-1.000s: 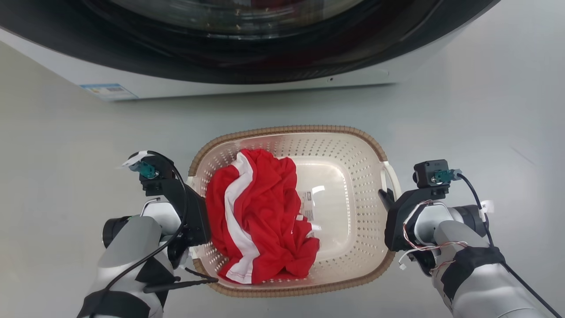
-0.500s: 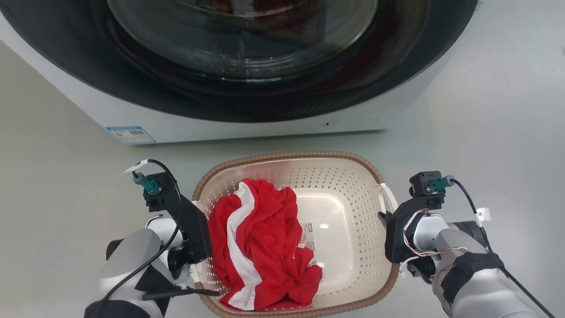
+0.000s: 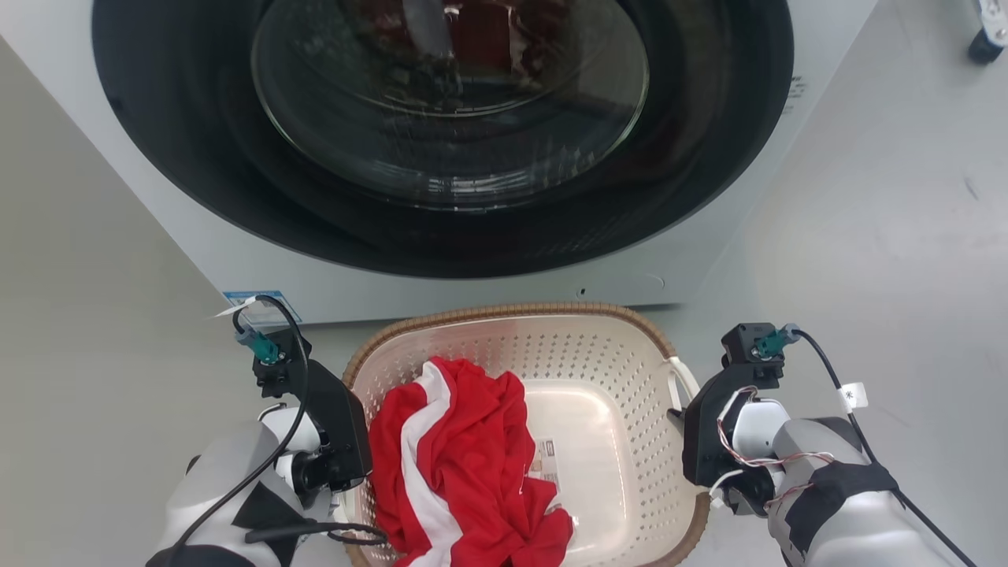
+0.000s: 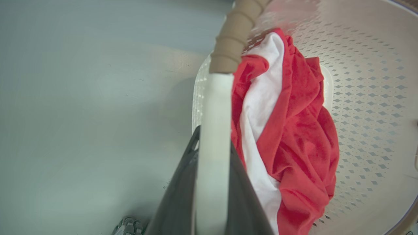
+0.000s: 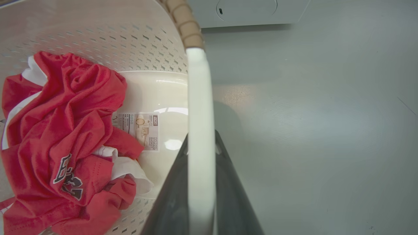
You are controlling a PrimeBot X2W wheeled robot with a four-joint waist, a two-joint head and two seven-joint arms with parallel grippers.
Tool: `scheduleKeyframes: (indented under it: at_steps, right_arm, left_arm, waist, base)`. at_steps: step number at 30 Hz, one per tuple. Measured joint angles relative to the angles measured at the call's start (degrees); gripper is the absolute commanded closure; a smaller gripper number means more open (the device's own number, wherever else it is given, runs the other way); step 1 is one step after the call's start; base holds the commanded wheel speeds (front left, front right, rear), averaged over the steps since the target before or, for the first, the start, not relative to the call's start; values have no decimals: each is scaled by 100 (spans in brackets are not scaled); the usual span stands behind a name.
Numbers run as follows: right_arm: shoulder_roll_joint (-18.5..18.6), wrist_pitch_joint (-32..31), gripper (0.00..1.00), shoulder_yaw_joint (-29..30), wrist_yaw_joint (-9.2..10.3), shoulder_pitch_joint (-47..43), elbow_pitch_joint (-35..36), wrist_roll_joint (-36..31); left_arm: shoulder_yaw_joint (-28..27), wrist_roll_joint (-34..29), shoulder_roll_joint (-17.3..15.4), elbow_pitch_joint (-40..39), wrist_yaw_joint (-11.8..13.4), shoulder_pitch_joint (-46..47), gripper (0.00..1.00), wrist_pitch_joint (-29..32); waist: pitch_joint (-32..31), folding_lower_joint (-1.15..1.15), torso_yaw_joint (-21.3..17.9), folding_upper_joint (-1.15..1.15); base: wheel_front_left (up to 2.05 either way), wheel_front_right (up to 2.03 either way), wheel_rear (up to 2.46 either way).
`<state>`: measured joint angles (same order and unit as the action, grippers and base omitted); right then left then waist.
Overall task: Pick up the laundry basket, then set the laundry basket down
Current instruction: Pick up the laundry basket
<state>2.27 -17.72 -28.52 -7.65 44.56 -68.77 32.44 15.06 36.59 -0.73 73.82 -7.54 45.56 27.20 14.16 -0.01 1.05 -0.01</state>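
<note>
The laundry basket is cream-white and perforated with a brown woven rim, and it hangs between my two grippers just in front of the washing machine. A crumpled red and white garment lies in its left half, beside a label on the base. My left gripper is shut on the left white loop handle, with a dark finger on either side. My right gripper is shut on the right handle in the same way. In both wrist views the basket casts a shadow on the floor.
A white front-loading washing machine with a large dark round door stands directly ahead, a blue sticker at its lower left corner. Grey floor spreads to both sides. A small dark object sits at the top right.
The head camera has swung upward, so much more of the washing machine shows. The basket and both grippers sit lower in the picture, the far rim nearer the machine. Both grips are unchanged.
</note>
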Motion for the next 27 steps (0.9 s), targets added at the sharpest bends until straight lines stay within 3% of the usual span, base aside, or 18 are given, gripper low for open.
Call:
scheduleKeyframes:
  at_steps: [27]
  right_arm:
    - [34,-1061,100,-352,10,-391,182,1051]
  left_arm:
    - [-42,259,-121,103,4,-268,100,760]
  waist:
    - [-1122,0,75,0]
  base:
    - [0,0,0]
